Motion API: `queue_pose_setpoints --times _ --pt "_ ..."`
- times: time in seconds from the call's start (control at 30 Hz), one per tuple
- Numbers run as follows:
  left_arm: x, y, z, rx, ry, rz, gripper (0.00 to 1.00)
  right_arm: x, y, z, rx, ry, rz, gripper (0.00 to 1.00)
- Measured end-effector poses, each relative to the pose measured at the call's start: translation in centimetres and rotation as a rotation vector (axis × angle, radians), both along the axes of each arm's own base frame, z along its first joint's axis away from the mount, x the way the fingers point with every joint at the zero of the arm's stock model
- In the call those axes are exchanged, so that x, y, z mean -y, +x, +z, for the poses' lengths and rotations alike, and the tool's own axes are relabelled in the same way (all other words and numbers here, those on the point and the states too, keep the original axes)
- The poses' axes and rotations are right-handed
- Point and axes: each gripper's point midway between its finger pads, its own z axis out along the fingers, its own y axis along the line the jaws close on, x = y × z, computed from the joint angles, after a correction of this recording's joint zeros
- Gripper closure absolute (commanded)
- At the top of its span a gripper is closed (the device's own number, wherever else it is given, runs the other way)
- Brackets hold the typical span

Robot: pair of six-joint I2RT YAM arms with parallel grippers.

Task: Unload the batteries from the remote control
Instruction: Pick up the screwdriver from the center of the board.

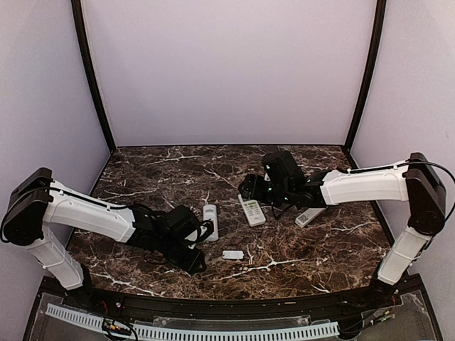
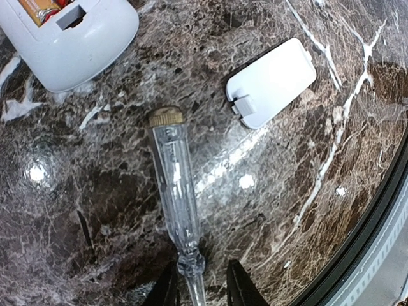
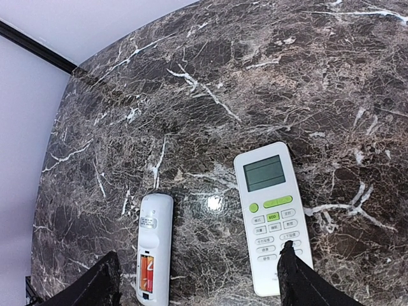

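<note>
Button labels on green-buttoned remote [image 3: 273,217] small but partly readable, no other legible text

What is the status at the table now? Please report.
Left claw open around the screwdriver, not clamped. Right claw open near the green-button remote. Batteries in the open remote, cover off. Nothing in the way.

White-shelled arms [image 1: 92,212] with black joints, black left tool [image 2: 203,288] and black right tool [image 3: 201,282]

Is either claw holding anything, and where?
Not yet: left gripper straddles the clear screwdriver at its shaft end, gap visible; right gripper open, empty.
</note>
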Motion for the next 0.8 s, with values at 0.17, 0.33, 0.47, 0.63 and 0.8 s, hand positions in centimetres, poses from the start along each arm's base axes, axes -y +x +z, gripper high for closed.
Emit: queue_pose_setpoints --times 0.17,0.33,0.47,0.63,0.8 --pt "0.32 -0.07 -0.12 -0.006 0.015 -0.007 0.79 0.00 0.00 0.00 0.000 0.000 0.000 0.19" --pt "0.76 -0.09 -0.23 -0.005 0.046 -0.014 0.81 0.01 0.00 -0.01 0.000 -0.001 0.000 0.19" --pt "0.59 -0.03 -0.35 -0.004 0.074 -0.007 0.81 0.02 0.01 -0.01 0.000 -0.001 -0.001 0.19" --pt "0.45 0.32 -0.41 -0.005 0.106 0.014 0.82 0.08 0.02 -0.05 0.001 -0.003 -0.003 0.19" --pt "0.27 0.58 -0.46 -0.002 0.125 0.033 0.86 0.18 0.01 -0.16 0.000 -0.007 -0.006 0.18"
